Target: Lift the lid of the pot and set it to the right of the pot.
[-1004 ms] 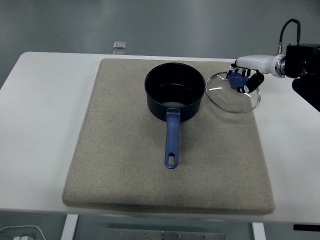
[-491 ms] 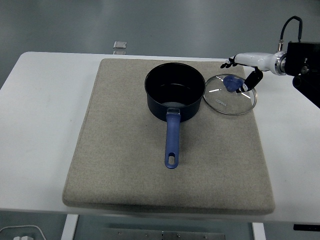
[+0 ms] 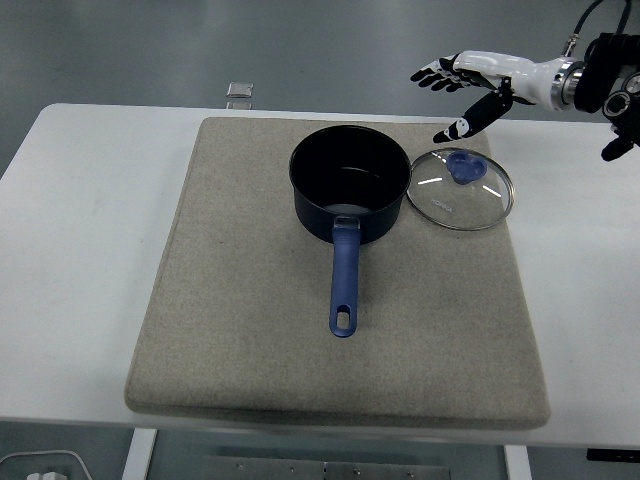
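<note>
Since the moment before, my right hand (image 3: pixel 462 86) had let go of the round glass lid with the blue knob (image 3: pixel 460 189) and risen clear of it, drawing back toward the far edge of the table and slightly left. My fingers (image 3: pixel 433 74) were spread and holding nothing, the thumb pointing down toward the lid without touching it. That lid lay flat on the grey felt mat (image 3: pixel 240 330), just to the right of the dark blue saucepan with the long blue handle (image 3: pixel 348 196), its rim almost meeting the pot's wall, though I could not tell whether they touched. The pot stood open, its handle pointing toward the near edge of the white table (image 3: pixel 70 250). A small clear object (image 3: pixel 238 91) sat on the far edge of the table, well away from my work. My left arm was out of sight. I judged the placing step done and the retreat under way; what remained for me was only to carry the arm away to the right without brushing the lid.
</note>
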Robot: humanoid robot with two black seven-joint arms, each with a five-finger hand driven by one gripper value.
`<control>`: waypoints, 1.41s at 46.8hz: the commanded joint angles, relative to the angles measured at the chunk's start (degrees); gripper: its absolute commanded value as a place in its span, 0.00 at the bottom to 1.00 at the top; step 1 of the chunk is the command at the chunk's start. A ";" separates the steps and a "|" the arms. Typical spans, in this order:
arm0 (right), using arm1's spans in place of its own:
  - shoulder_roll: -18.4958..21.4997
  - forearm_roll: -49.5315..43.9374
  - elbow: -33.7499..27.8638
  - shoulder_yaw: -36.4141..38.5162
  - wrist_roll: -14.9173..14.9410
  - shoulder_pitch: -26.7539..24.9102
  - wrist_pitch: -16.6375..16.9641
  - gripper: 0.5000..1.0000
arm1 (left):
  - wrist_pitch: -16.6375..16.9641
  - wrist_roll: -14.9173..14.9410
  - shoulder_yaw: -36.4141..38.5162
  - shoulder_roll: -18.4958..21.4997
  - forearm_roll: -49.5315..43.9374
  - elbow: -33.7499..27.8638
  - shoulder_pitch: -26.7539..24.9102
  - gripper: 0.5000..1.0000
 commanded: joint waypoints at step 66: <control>7.47 74.95 -9.49 -0.36 -9.00 -7.67 -4.78 0.83 | 0.00 0.01 0.00 0.00 0.00 0.00 -0.01 1.00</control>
